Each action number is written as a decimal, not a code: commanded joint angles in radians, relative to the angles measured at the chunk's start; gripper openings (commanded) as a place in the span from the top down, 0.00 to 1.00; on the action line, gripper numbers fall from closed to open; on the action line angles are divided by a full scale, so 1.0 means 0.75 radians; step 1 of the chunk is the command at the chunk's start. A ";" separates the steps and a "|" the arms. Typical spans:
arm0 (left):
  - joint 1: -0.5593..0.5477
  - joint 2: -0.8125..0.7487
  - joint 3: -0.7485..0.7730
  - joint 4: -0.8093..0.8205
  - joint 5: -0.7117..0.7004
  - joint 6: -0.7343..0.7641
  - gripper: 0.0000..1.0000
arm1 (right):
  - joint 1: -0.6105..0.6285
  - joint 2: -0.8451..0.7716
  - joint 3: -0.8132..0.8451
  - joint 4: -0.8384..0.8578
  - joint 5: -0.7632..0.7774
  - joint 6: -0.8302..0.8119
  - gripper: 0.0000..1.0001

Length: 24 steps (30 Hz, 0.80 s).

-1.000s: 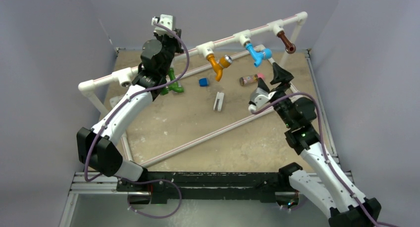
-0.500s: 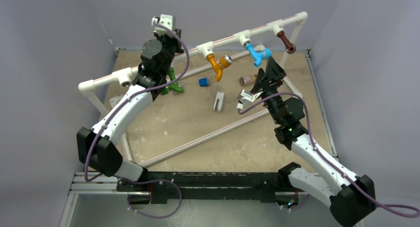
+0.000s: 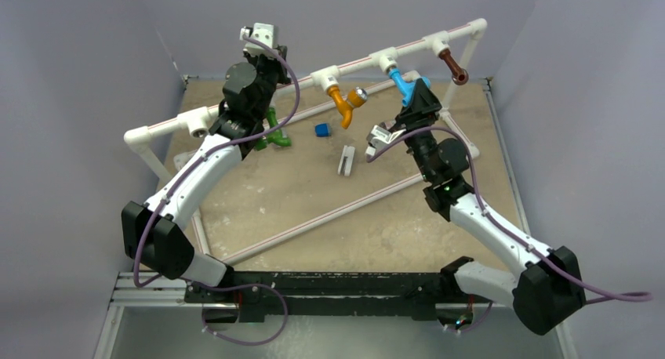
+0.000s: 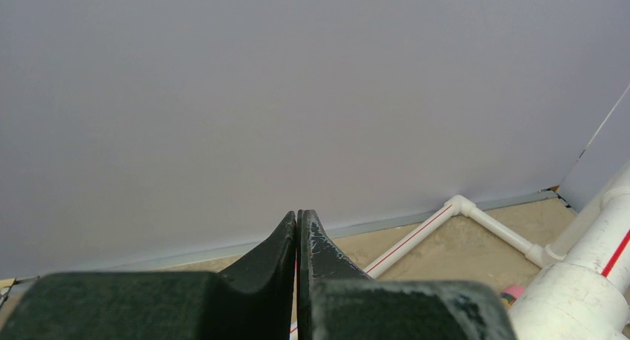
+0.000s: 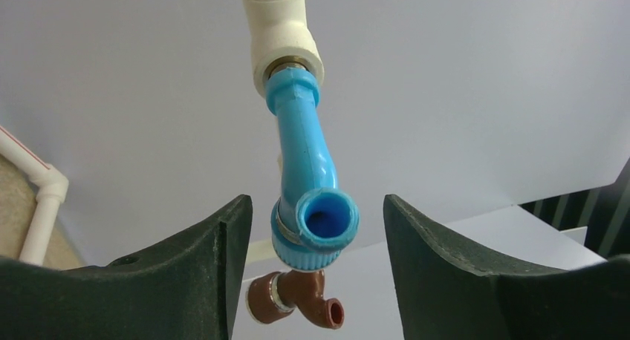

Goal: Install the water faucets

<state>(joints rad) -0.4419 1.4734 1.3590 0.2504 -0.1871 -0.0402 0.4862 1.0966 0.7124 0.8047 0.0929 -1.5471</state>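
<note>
We saw the right gripper (image 5: 316,200) spread in the lower middle of its wrist view, one finger on each side of the blue faucet (image 5: 306,169), touching neither; the faucet hung from the pipe (image 3: 357,66). From above, the gripper hid part of its knob. The brown faucet (image 3: 453,67) hung upper right, the orange faucet (image 3: 343,104) top centre, and the green faucet (image 3: 276,133) lay half hidden behind the left arm (image 3: 204,159). The left gripper (image 4: 297,215) was pressed together, empty.
</note>
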 commanded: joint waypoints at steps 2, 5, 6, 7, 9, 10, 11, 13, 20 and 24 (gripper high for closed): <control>-0.065 0.112 -0.143 -0.459 0.085 0.096 1.00 | 0.005 0.039 0.112 0.092 0.032 0.023 0.37; -0.065 0.108 -0.143 -0.460 0.082 0.097 1.00 | 0.004 0.055 0.128 0.076 0.026 0.053 0.45; -0.065 0.107 -0.143 -0.459 0.084 0.097 1.00 | 0.006 0.058 0.130 0.072 0.026 0.058 0.48; -0.065 0.108 -0.143 -0.460 0.084 0.097 1.00 | 0.004 0.060 0.134 0.068 0.030 0.071 0.52; -0.065 0.108 -0.143 -0.460 0.085 0.097 1.00 | 0.004 0.064 0.138 0.062 0.037 0.088 0.58; -0.065 0.109 -0.143 -0.459 0.087 0.097 1.00 | 0.005 0.064 0.138 0.065 0.044 0.096 0.60; -0.065 0.111 -0.142 -0.459 0.088 0.097 1.00 | 0.006 0.066 0.135 0.070 0.057 0.108 0.63; -0.065 0.109 -0.143 -0.460 0.088 0.097 1.00 | 0.006 0.065 0.125 0.074 0.068 0.127 0.72; -0.065 0.109 -0.143 -0.459 0.088 0.097 1.00 | 0.008 0.047 0.088 0.050 0.058 0.285 1.00; -0.065 0.113 -0.142 -0.463 0.088 0.097 1.00 | 0.015 0.013 0.089 0.033 0.026 0.531 1.00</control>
<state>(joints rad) -0.4419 1.4723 1.3563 0.2573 -0.1875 -0.0391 0.4908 1.1442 0.7666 0.8043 0.1200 -1.3437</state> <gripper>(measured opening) 0.002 0.343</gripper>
